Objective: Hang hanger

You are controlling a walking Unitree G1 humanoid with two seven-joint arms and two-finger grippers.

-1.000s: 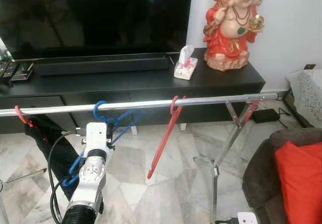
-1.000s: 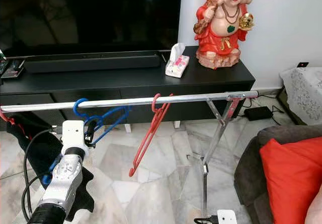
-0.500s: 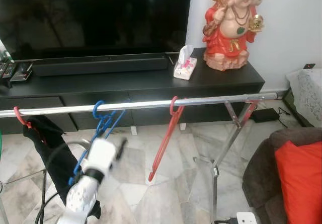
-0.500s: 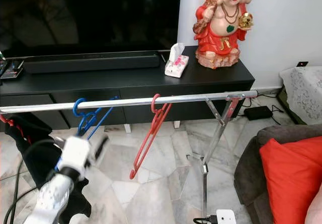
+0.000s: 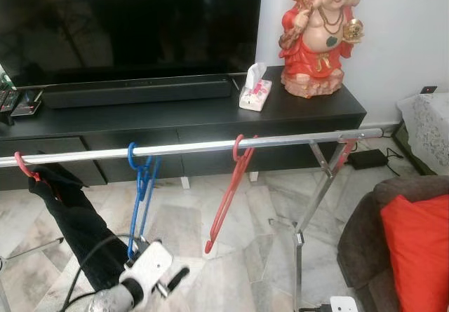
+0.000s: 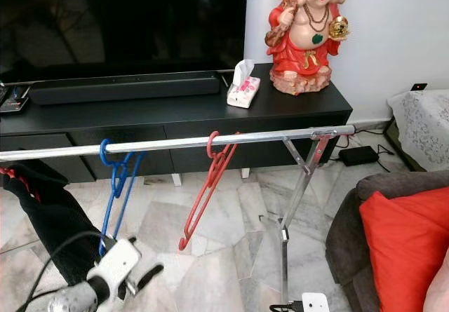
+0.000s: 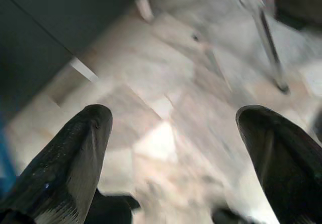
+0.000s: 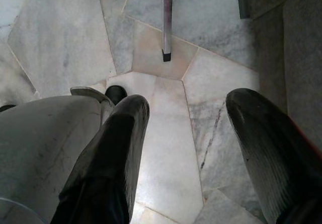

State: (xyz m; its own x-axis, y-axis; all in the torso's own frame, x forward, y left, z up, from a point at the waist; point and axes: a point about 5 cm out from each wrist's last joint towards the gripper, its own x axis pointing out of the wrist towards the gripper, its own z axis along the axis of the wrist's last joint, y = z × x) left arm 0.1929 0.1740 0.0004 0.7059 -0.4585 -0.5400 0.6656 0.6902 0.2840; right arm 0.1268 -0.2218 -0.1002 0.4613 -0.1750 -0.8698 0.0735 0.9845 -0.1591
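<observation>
In your left eye view, the blue hanger (image 5: 140, 186) hangs by its hook on the silver rail (image 5: 189, 146), between the black garment (image 5: 74, 217) on a red hook at the rail's left end and the red hanger (image 5: 228, 193) near the middle. Your left gripper (image 5: 168, 284) sits low, below the blue hanger and apart from it, with marble floor (image 5: 245, 256) behind it. Behind the rail stands a black TV cabinet (image 5: 210, 116) carrying a soundbar (image 5: 137, 90), a tissue box (image 5: 254, 91) and a red figurine (image 5: 316, 35). A red cushion (image 5: 414, 249) lies on the sofa at the right.

Your right eye view shows the same layout, with the blue hanger's hook over the rail and the left gripper low beside the garment.

In your left wrist view, blurred, the left gripper's fingers (image 7: 75, 153) stand wide apart with nothing between them, only floor beyond.

In your right wrist view, the right gripper (image 8: 186, 148) is also spread wide and empty, hanging over the floor near a rack leg (image 8: 167, 20).
</observation>
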